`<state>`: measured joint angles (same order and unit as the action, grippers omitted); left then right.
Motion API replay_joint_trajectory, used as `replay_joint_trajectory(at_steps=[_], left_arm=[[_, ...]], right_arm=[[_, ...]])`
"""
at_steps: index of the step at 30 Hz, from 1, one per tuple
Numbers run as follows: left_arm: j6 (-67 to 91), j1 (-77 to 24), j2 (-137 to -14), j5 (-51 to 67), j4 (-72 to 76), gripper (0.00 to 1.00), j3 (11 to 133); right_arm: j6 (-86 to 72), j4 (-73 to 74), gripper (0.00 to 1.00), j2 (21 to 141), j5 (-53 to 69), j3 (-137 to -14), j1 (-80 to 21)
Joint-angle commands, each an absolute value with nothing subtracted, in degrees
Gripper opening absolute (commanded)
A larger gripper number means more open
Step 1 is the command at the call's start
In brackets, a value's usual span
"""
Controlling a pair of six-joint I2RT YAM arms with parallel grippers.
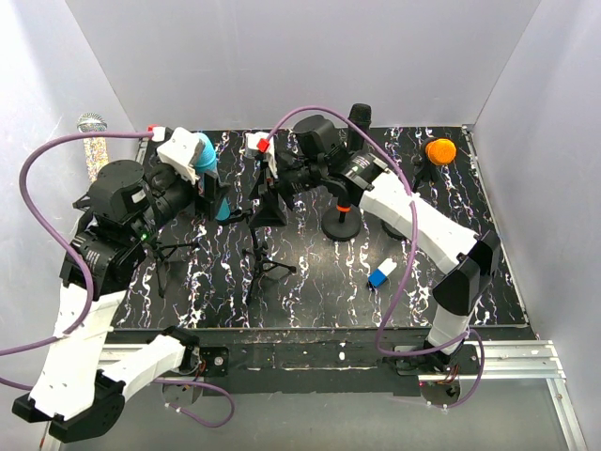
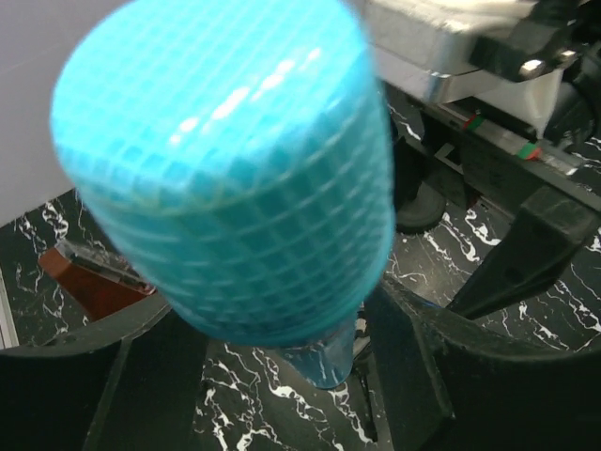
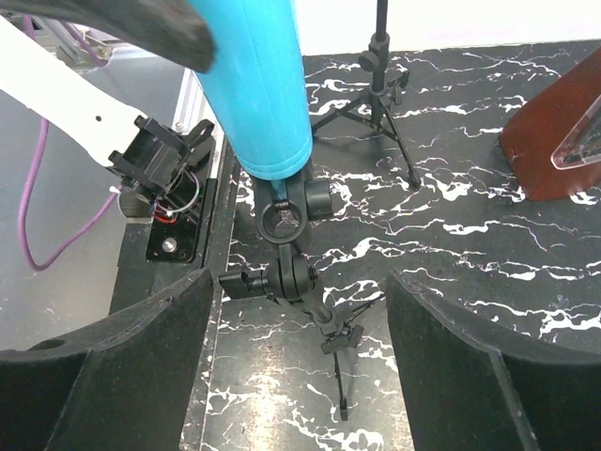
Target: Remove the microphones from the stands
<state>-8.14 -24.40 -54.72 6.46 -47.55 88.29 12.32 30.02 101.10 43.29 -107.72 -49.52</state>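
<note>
The microphone (image 1: 205, 155) is bright cyan with a mesh head (image 2: 225, 169). Its smooth handle (image 3: 263, 94) runs down into the clip of a black tripod stand (image 3: 291, 272), whose legs spread on the marbled table (image 1: 258, 252). My left gripper (image 1: 208, 177) is closing on the microphone just under the head, with a black finger on each side (image 2: 277, 376). My right gripper (image 1: 265, 193) is open beside the stand. In the right wrist view its fingers (image 3: 296, 366) flank the stand's clip joint from a short distance without touching it.
A second black tripod (image 1: 169, 249) stands at the left. A black microphone on a round-base stand (image 1: 343, 221) is behind the right arm. An orange ball (image 1: 440, 150), a small blue-and-white block (image 1: 380, 274) and a brown wedge-shaped object (image 3: 554, 141) are also on the table.
</note>
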Motion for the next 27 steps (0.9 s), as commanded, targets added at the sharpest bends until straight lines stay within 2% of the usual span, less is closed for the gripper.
replay_joint_trajectory(at_steps=[1, 4, 12, 16, 21, 27], left_arm=[[-6.06, -22.50, -53.35, 9.58, -45.09, 0.57, 85.88], [-6.50, -22.41, -53.00, 10.54, -44.04, 0.46, 84.99], [-6.42, -22.06, -53.17, 11.51, -40.35, 0.20, 83.67], [-6.24, -21.97, -54.84, 11.69, -36.75, 0.01, 83.06], [-4.14, -21.97, -58.09, 12.74, -30.07, 0.00, 82.00], [-0.97, -22.06, -63.18, 13.71, -23.30, 0.00, 82.35]], right_arm=[[11.07, 26.81, 0.79, 102.04, 45.17, -109.86, -50.45], [11.07, 26.37, 0.72, 102.48, 45.35, -109.60, -51.06], [10.28, 24.44, 0.43, 103.45, 41.58, -109.86, -51.15], [10.89, 23.91, 0.30, 103.45, 35.26, -111.53, -50.98], [10.99, 23.56, 0.23, 104.67, 32.08, -115.83, -47.64], [12.04, 24.34, 0.22, 106.96, 31.03, -120.32, -43.16]])
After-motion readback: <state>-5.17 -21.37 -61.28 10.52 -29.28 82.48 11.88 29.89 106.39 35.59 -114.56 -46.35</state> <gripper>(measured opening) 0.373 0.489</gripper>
